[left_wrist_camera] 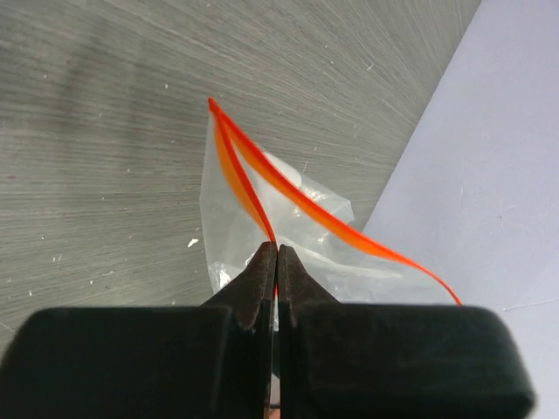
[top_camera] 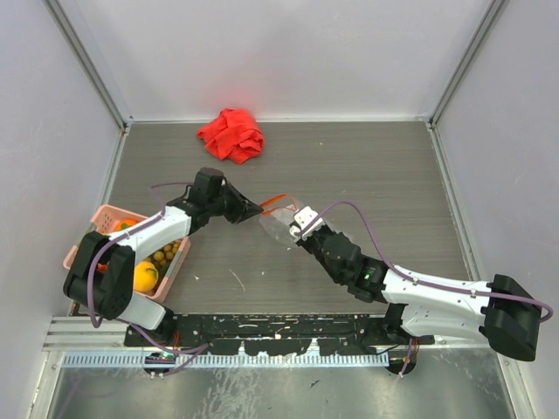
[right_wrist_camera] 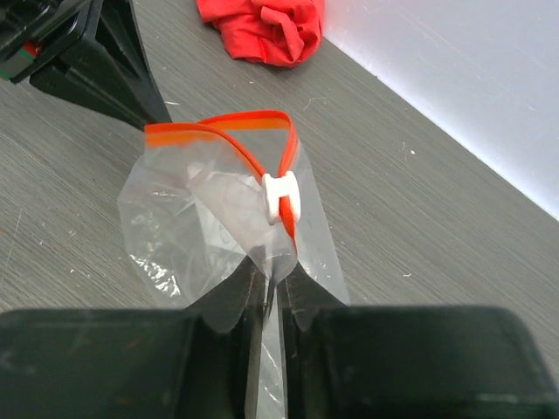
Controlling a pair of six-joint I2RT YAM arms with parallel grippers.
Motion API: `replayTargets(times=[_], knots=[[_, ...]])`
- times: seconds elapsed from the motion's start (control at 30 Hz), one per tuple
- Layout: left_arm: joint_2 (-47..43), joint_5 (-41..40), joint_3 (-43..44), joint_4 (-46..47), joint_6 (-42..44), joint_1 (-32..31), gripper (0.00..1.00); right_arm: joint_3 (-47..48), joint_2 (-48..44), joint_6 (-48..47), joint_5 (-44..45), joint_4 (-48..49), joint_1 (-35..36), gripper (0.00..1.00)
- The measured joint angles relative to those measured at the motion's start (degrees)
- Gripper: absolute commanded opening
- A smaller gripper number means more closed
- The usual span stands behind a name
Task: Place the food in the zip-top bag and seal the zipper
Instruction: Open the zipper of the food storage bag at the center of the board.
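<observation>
Presently the zip-top bag (top_camera: 281, 223) hung just above the middle of the grey table (top_camera: 376, 175), held up between the two grippers. It was clear, wrinkled film, its mouth parted; the zipper (top_camera: 274, 200) showed as two orange-red strips meeting at one end and spreading apart into a loop. In the right wrist view a small white slider tab (right_wrist_camera: 282, 196) sat on the strip at the near end of that loop. The left gripper (top_camera: 260, 209) was pinched fully together on one strip of the zipper, its fingers (left_wrist_camera: 262, 279) touching along their length. The right gripper (top_camera: 297, 229) was closed on the clear film of the bag just below the slider tab, with the film running down between its fingers (right_wrist_camera: 236, 292). The food (top_camera: 145, 276) lay in a pink basket (top_camera: 105, 213) at the table's near left edge, well apart from the bag: a round yellow-orange fruit and olive-brown grapes (top_camera: 168, 253) were visible. The left arm (top_camera: 140, 240) crossed over the basket and hid part of its contents. A crumpled red cloth (top_camera: 231, 135) lay near the far wall, beyond the bag and apart from both grippers.
</observation>
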Motion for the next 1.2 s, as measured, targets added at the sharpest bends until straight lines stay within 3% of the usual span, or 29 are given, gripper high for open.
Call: replayTargets(times=[0.4,0.77,1.2], knots=[[-0.8,-4.8,5.9,-6.7,9.2,0.0,0.00,0.5,-3.4,4.3,-1.1,-7.2,0.0,0.55],[-5.6,-15.7,14.6,-14.9,24.7,-1.9,0.00,10.4,-6.6,14.1,-2.3,-23.2,0.0,0.67],[-6.6,-26.9,20.7,-18.8,39.4,-9.5,0.00,34.2,0.0,26.9,-5.4,-45.3,0.0,0.80]])
